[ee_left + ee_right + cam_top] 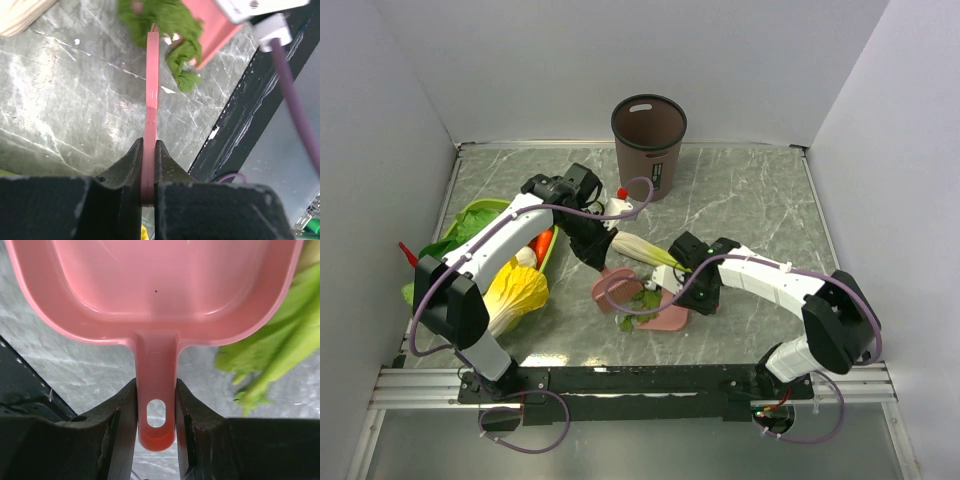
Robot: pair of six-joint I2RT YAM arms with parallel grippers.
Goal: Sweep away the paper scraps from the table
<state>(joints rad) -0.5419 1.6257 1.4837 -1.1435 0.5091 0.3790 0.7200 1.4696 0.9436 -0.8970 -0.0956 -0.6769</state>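
— Left fingers (131, 160) clamp a thin pink brush (151, 90) edge-on; right fingers (122, 410) pinch the pink dustpan (155, 285) by its handle.
— Makes sense: the paper scraps (175, 30) bunch on the table (65, 100) between them, ready for pushing in.

Top view high above table (750, 190); wrist views close (both show dustpan (150, 290)).
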